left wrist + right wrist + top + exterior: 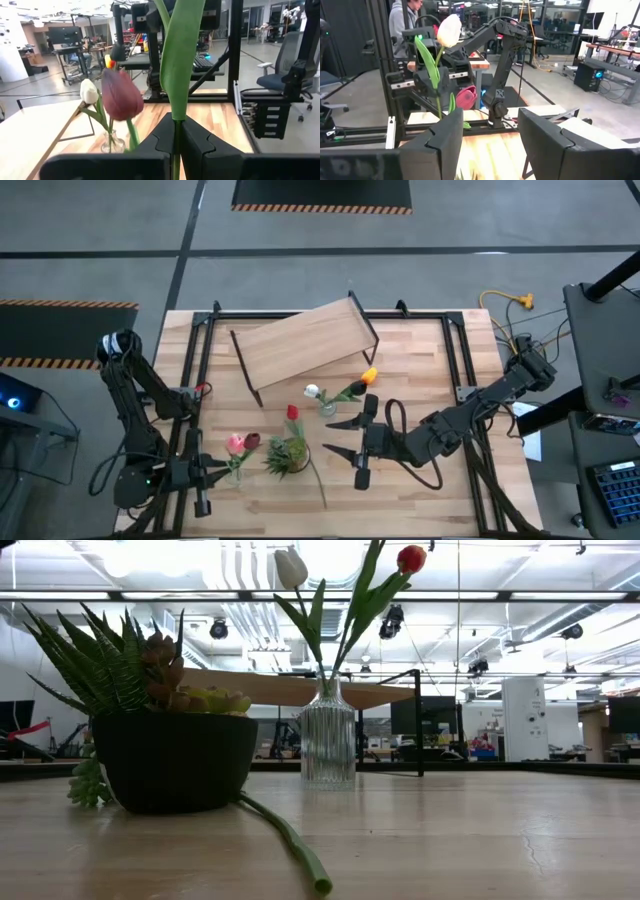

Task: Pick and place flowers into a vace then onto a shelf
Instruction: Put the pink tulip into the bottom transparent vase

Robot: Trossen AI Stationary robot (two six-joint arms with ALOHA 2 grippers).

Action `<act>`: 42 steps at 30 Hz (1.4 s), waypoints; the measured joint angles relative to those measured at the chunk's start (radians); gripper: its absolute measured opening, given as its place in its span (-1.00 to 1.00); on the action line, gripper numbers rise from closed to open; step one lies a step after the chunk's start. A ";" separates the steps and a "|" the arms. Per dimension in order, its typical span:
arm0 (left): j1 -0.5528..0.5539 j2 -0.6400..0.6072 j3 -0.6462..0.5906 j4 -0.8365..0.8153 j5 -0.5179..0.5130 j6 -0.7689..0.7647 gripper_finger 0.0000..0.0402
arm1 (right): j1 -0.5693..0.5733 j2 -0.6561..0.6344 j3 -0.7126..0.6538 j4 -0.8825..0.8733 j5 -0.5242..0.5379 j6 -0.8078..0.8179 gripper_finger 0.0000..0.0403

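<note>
Left tool (177,145) around flower stem (176,90)

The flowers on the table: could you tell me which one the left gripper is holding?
The pink tulip: its stalk is pinched between the left gripper's fingers. The white tulip and orange-yellow tulip stand in the glass vase; the red tulip lies free.

No text, label, brand or number can be read anywhere (screens and signs too blurred).
</note>
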 joint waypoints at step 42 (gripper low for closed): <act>-0.022 0.000 -0.095 -0.003 0.001 -0.097 -1.00 | -0.226 -0.727 -1.105 0.581 -0.504 -0.064 -0.42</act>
